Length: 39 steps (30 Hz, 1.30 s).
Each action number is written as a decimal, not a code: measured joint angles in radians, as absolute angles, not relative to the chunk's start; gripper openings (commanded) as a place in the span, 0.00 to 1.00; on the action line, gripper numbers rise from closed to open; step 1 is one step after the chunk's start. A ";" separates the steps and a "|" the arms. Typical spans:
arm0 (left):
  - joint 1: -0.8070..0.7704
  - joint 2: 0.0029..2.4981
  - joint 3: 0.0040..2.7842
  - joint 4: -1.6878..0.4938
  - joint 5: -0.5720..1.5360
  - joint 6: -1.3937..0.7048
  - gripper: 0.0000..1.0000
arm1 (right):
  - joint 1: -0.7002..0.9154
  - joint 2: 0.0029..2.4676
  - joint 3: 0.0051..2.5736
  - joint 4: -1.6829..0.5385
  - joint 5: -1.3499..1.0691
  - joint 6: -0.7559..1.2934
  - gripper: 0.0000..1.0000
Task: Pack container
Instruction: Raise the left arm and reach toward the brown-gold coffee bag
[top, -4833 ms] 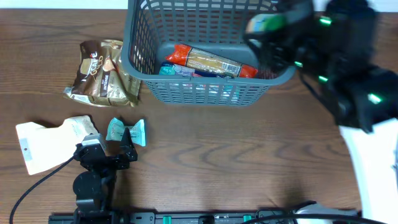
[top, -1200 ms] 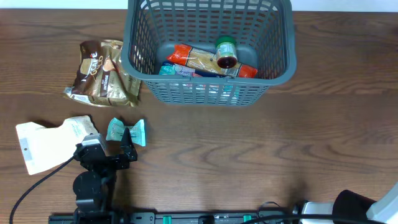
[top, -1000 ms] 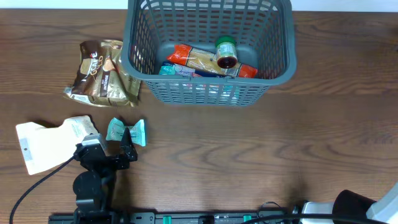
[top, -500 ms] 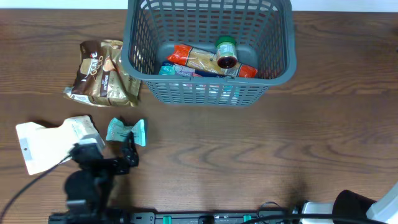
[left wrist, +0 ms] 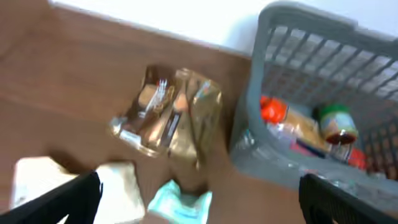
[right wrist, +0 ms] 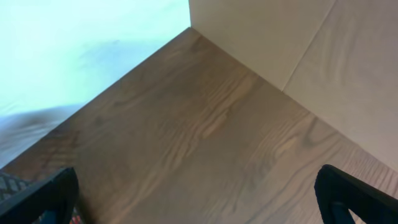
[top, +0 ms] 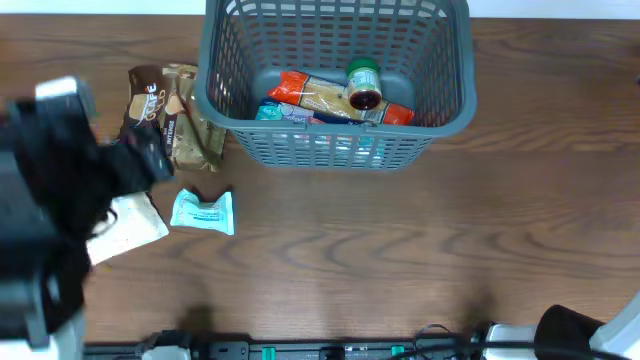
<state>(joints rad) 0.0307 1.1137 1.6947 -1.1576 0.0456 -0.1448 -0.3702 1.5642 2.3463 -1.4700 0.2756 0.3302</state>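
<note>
At 9 o'clock on the worktop [top: 420,250], the left pincer [left wrist: 199,185] hovers wide and empty above a white pouch [top: 132,226], a brown snack bag [top: 168,115] and a small teal packet [top: 204,212]. The container [top: 335,145], a grey lattice basket at 12 o'clock, already holds an orange packet [top: 322,97] and a green-lidded jar [top: 363,80]. The right pincer [right wrist: 196,190], near 5 o'clock, is also wide and empty; the step seems to be a fresh pick on the left, needing a descent onto one packet.

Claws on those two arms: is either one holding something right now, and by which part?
Nothing is held. The left claw is wide open with nothing in its gap, and the right claw is open and empty too.
</note>
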 measured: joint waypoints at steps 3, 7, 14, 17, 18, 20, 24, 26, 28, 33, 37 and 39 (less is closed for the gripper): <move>0.032 1.336 1.967 -1.325 0.045 -0.107 0.98 | -0.370 1.564 2.346 -1.470 0.276 0.330 0.99; 0.052 1.557 2.199 -1.398 0.045 -0.073 0.98 | -0.370 1.564 2.346 -1.470 0.276 0.330 0.99; 0.136 1.709 2.246 -1.298 0.045 -0.032 0.98 | -0.370 1.564 2.346 -1.470 0.276 0.330 0.99; 0.184 1.750 2.249 -1.264 0.045 0.002 0.98 | -0.370 1.564 2.346 -1.470 0.276 0.330 0.99; 0.202 1.765 2.251 -1.259 0.045 0.010 0.98 | -0.370 1.564 2.346 -1.470 0.276 0.330 0.99; 0.231 1.796 2.253 -1.254 0.045 0.032 0.98 | -0.370 1.564 2.346 -1.470 0.276 0.330 0.99; 0.271 1.880 2.255 -1.254 0.046 0.092 0.99 | -0.370 1.564 2.346 -1.470 0.276 0.330 0.99; 0.276 1.930 2.256 -1.256 0.056 0.133 0.98 | -0.370 1.564 2.346 -1.470 0.276 0.330 0.99; 0.274 1.987 2.256 -1.256 0.075 0.165 0.98 | -0.370 1.564 2.346 -1.470 0.276 0.330 0.99; 0.271 2.141 2.256 -1.250 0.132 0.219 0.98 | -0.370 1.564 2.346 -1.470 0.276 0.330 0.99; 0.268 2.241 2.256 -1.233 0.178 0.267 0.98 | -0.370 1.564 2.346 -1.470 0.276 0.330 0.99; 0.265 2.273 2.256 -1.221 0.202 0.290 0.98 | -0.370 1.564 2.346 -1.470 0.276 0.330 0.99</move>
<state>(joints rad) 0.2653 2.2730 2.2559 -1.2205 0.2020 0.2897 -0.3702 1.5642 2.3459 -1.4700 0.2760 0.3302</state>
